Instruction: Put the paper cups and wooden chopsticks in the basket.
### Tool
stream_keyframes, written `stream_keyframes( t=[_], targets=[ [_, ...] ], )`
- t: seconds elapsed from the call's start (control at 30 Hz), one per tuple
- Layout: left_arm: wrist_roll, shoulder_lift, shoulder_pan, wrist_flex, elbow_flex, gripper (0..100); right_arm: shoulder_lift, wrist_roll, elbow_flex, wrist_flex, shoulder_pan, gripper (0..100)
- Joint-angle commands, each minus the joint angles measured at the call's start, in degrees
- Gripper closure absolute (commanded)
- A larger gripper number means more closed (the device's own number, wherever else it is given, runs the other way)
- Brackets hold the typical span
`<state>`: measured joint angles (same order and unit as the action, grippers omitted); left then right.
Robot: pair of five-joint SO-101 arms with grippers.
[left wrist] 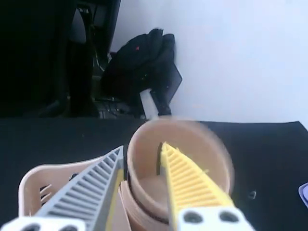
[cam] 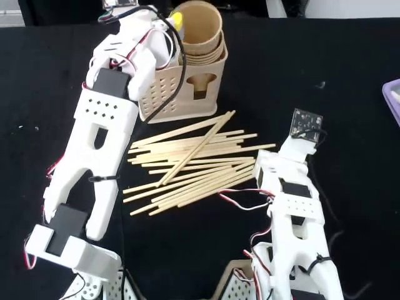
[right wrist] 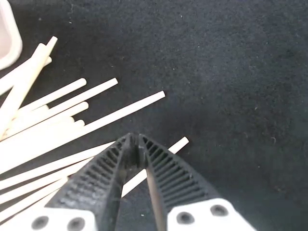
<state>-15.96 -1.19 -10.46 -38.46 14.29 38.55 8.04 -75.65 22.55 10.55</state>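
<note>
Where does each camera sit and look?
High view: above the table, looking down on basket, chopsticks, left arm, right arm.
Left wrist view: on the left arm, facing the paper cup; left gripper shows.
Right wrist view: on the right arm, facing down at chopsticks; right gripper shows.
High and right wrist views share the chopsticks.

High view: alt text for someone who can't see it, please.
A pile of wooden chopsticks lies on a black table between the left arm and right arm. Behind it, a beige basket holds stacked paper cups, with the left tool at their rim.
</note>
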Motion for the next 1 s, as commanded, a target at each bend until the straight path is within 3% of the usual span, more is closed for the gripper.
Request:
stream_keyframes(
  t=[0.0, 0.13, 0.33, 0.7, 0.97],
  targets=[
    [-0.8, -1.1, 0.9, -0.2, 5.2, 86, 1.3, 0.6, 0.2, -1.3, -0.9, 98.5],
    [-0.7, -2.7, 1.0, -1.1, 5.1, 86, 1.3, 0.6, 0.2, -1.3, -0.9, 98.5],
    [-0.4, -5.0, 0.5, -10.8, 5.3, 86, 1.3, 0.6, 0.1, -1.3, -0.9, 98.4],
    [-0.3, -1.7, -4.4, -8.1, -0.8, 86, 1.3, 0.6, -0.2, -1.3, -0.9, 98.4],
    [-0.2, -1.6, -4.3, -4.7, -6.9, 86, 1.3, 0.6, -0.2, -1.3, -0.9, 98.4]
  ],
)
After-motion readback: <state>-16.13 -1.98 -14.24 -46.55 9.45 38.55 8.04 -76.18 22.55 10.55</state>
